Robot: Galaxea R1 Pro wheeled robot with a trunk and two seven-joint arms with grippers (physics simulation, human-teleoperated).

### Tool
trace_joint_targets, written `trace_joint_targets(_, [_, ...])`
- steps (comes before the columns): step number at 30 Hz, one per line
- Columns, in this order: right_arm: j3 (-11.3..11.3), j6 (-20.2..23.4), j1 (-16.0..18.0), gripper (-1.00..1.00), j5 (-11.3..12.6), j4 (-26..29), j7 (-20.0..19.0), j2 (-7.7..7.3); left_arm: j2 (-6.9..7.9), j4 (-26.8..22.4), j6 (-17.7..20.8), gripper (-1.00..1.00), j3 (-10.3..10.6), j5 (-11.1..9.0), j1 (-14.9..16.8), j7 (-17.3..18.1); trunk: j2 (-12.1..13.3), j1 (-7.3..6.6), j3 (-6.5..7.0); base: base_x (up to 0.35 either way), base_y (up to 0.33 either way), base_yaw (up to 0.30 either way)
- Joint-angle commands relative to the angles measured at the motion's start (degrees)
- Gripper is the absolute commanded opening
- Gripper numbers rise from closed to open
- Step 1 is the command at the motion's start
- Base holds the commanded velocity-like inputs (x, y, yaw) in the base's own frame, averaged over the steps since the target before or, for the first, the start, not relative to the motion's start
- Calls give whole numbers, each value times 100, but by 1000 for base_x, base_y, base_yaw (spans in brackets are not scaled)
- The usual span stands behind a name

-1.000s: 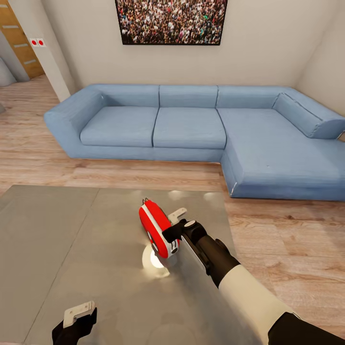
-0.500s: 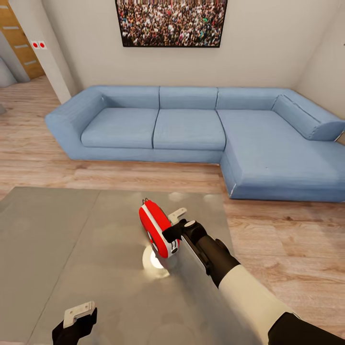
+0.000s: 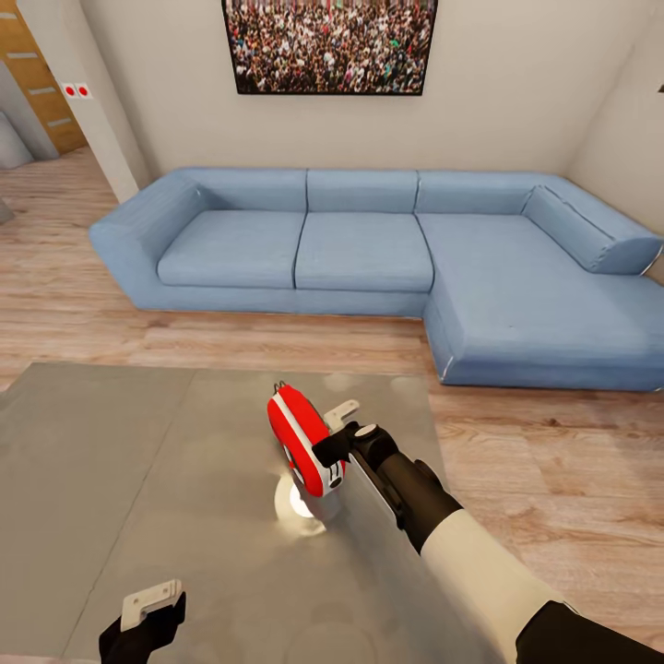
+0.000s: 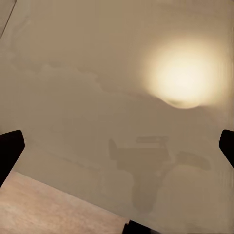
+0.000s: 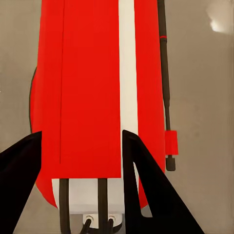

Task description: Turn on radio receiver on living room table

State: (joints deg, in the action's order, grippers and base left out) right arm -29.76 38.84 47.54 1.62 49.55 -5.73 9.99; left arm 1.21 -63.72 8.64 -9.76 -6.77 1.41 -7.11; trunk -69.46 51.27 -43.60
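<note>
The red radio receiver (image 3: 295,438) with its white trim is held tilted above the glossy grey table (image 3: 129,461). My right gripper (image 3: 334,432) is closed on the radio's right end, one finger behind it and one at its front corner. In the right wrist view the radio (image 5: 87,73) looms close, with both dark fingers (image 5: 141,185) spread over its lower end and its thin antenna (image 5: 163,73) alongside. My left gripper (image 3: 148,616) hangs open over the table's near edge, above the bare tabletop (image 4: 73,73).
A big blue L-shaped sofa (image 3: 369,249) runs along the far wall under a crowd picture (image 3: 327,41). Light wood floor (image 3: 553,461) lies between the sofa and the table and to the table's right. A bright lamp glare (image 3: 300,503) marks the tabletop beside the radio.
The whole picture has drifted slightly down and right, so the camera has moved a little. Both grippers and the radio hold their places.
</note>
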Motion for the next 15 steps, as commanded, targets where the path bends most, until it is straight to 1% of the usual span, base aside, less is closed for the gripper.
trace_joint_targets(1, [7, 0, 1, -100, 13, 2, -3, 1, 3, 0, -1, 100, 0, 0, 0, 0, 41, -23, 19, 0, 0, 0])
trace_joint_targets(6, [22, 11, 1, -100, 32, 2, -16, 1, 10, 0, -2, 100, 0, 0, 0, 3, 242, -133, 108, 0, 0, 0])
trace_joint_targets(10, [16, 17, 1, -100, 14, 2, -219, 1, 10, 0, -2, 100, 0, 0, 0, 1, 402, -220, 180, 0, 0, 0])
trace_joint_targets(15, [15, 17, 1, -100, 12, 2, -322, 1, 18, 0, -8, 100, 0, 0, 0, 2, 402, -220, 180, 0, 0, 0])
